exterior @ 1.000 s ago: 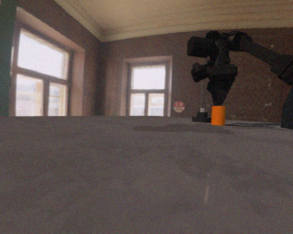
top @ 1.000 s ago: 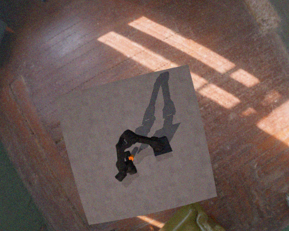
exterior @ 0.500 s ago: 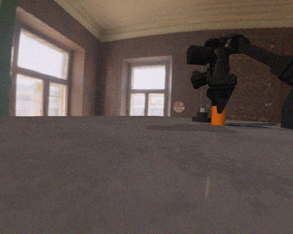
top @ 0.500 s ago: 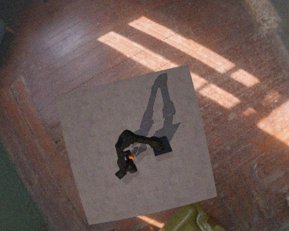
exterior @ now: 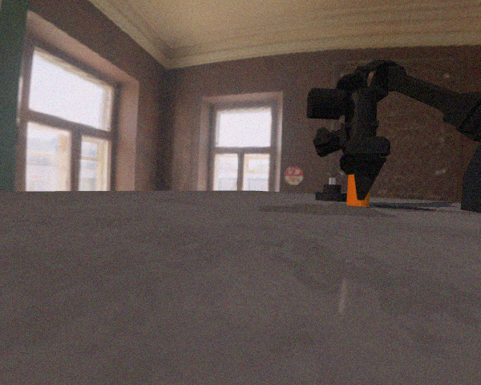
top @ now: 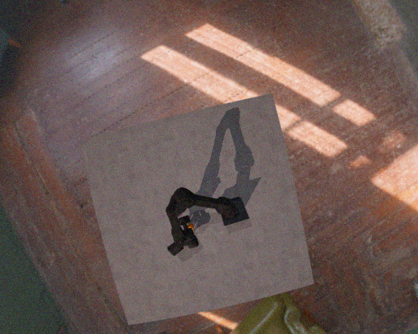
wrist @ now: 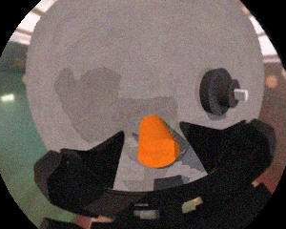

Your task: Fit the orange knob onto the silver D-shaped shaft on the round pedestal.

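The orange knob [top: 190, 225] [exterior: 357, 203] [wrist: 157, 145] stands upright on the table; its underside is hidden. My gripper [exterior: 361, 197] [wrist: 153, 129] is open and lowered around the knob, with one finger on each side of it in the wrist view. In the exterior view a finger covers part of the knob. The round black pedestal [exterior: 324, 196] [wrist: 212, 93] stands a short way from the knob, to the right in the wrist view. The silver shaft [exterior: 332, 180] [wrist: 241, 94] points up from it and is bare. Its flat side cannot be made out.
The arm's base [top: 235, 211] [exterior: 478, 174] stands on the grey table top [top: 148, 287] [exterior: 191, 289]. The pedestal stands close beside the gripper's right finger in the wrist view. The arm hides the pedestal in the top view.
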`<state>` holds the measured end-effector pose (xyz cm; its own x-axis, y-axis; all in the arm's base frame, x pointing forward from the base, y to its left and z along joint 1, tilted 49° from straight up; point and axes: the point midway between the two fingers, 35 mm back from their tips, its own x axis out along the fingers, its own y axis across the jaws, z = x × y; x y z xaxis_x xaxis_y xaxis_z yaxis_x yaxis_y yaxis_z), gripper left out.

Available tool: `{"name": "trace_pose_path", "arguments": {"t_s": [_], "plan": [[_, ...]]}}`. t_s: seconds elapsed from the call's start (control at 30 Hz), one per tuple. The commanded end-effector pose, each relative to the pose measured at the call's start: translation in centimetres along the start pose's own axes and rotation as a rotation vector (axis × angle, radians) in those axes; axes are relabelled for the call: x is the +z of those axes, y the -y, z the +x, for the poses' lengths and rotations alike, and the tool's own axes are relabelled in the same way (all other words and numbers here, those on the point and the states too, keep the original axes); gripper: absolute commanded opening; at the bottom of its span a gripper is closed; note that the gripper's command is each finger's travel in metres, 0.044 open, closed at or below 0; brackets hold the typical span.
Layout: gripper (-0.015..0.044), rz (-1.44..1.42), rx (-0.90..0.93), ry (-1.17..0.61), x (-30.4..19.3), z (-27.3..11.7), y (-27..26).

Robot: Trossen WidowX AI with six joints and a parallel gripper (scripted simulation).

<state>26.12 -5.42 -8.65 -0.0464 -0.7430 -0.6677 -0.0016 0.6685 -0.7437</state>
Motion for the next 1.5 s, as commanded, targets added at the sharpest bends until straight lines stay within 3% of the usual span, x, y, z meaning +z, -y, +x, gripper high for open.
{"name": "trace_pose_path", "arguments": {"t_s": [0.0, 0.3, 0.5, 0.67, 1.27, 1.47], "plan": [[0.0414, -0.007, -0.007, -0.002, -0.2, 0.4, 0.1], [0.0177, -0.007, -0.007, -0.002, -0.2, 0.4, 0.1], [0.0138, -0.007, -0.007, -0.002, -0.2, 0.4, 0.1], [0.0006, -0.008, -0.001, 0.0, 0.3, -1.1, -0.1], [0.0, -0.007, 0.0, -0.002, 0.5, -13.2, -0.1], [0.0, -0.009, 0.009, 0.0, 0.5, -13.6, -0.1]]}}
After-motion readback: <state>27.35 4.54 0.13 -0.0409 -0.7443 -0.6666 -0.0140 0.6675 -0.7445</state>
